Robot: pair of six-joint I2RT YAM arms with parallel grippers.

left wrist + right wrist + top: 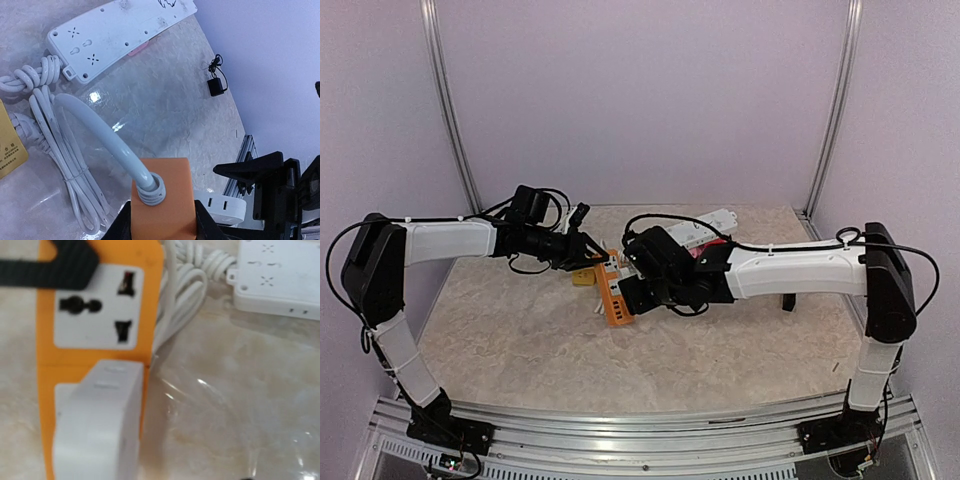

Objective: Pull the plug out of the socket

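One white plug (pixel 97 425) sits seated in the orange socket (pixel 150 290). Your left claw (pixel 162 226) is clamped on the socket's end, where its cable (pixel 100 130) enters (right claw (pixel 640 285): partly open).

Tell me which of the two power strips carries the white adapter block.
The orange strip: the white adapter sits on its face beside an empty socket. The white strip lies apart, past the coiled cord.
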